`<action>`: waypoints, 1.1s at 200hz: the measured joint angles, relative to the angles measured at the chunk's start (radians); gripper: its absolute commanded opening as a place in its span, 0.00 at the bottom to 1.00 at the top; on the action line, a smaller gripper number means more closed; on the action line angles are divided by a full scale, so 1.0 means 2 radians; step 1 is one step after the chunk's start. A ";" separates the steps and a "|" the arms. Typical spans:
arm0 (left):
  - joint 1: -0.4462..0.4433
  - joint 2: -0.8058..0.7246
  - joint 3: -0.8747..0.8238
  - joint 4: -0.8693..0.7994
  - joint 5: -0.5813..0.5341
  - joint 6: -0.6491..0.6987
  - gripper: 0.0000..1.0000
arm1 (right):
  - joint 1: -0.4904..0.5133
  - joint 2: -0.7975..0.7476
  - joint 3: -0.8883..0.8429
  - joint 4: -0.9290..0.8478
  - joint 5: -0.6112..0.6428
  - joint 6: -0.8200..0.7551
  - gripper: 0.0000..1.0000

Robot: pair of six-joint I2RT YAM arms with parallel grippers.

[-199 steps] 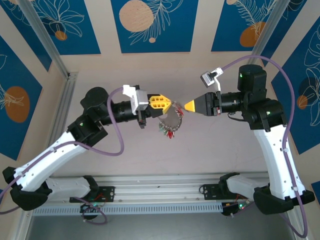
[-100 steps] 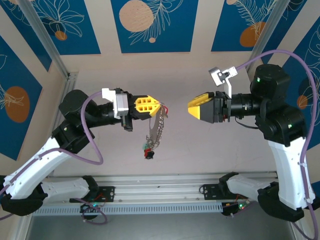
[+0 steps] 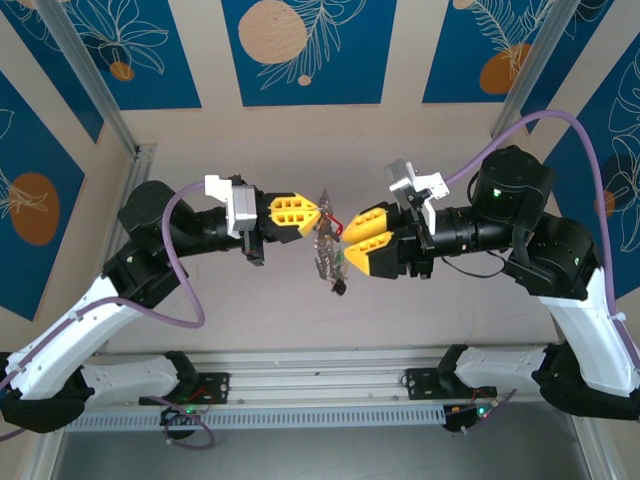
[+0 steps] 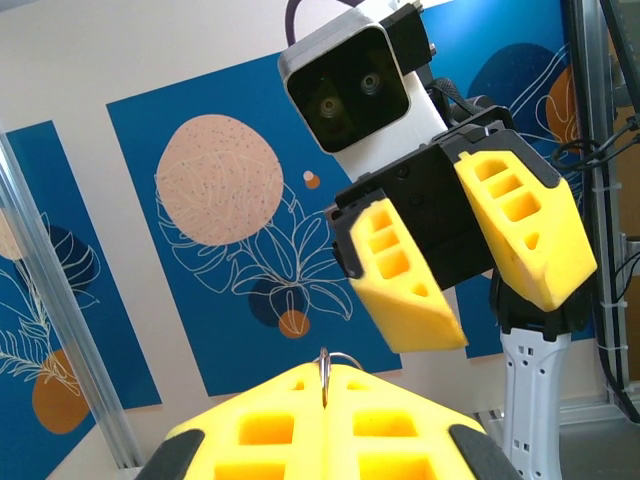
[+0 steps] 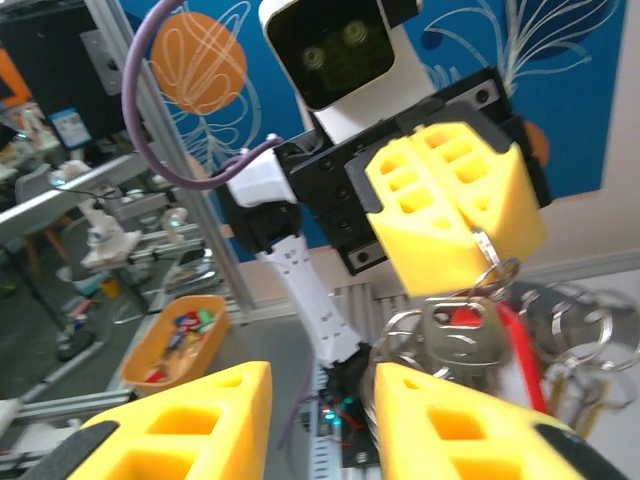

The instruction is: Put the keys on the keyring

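Keys (image 5: 450,338) blur into one bunch below the keyring (image 4: 323,366), so we cannot count them. Far behind, an orange bin (image 5: 172,348) holds small coloured bits. Our left gripper (image 3: 318,212) pinches the keyring in mid-air, and our right gripper (image 3: 346,247) stands partly open just beside the keys.

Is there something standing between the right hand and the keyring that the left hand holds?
Nothing visible does. The open right hand faces the keyring, pinched in the shut left hand, across open air.

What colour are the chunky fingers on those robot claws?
Bright yellow; the right gripper shows it best in the left wrist view.
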 measured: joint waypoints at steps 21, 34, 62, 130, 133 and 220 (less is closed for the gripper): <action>0.000 0.000 0.000 -0.001 0.000 0.000 0.00 | 0.018 0.007 0.013 -0.007 0.036 -0.024 0.35; 0.000 0.000 0.000 -0.003 0.001 0.000 0.00 | 0.028 0.017 0.026 -0.012 0.053 -0.037 0.33; 0.000 0.000 0.002 -0.011 0.007 0.000 0.00 | 0.042 0.036 0.039 -0.023 0.080 -0.060 0.31; 0.001 0.001 0.009 -0.020 0.021 -0.002 0.00 | 0.046 0.046 0.042 -0.039 0.113 -0.091 0.30; 0.001 0.001 0.010 -0.021 0.023 -0.002 0.00 | 0.046 0.046 0.042 -0.039 0.113 -0.091 0.30; 0.001 0.003 0.021 -0.027 0.056 -0.009 0.00 | 0.034 0.046 0.046 -0.036 0.111 -0.099 0.33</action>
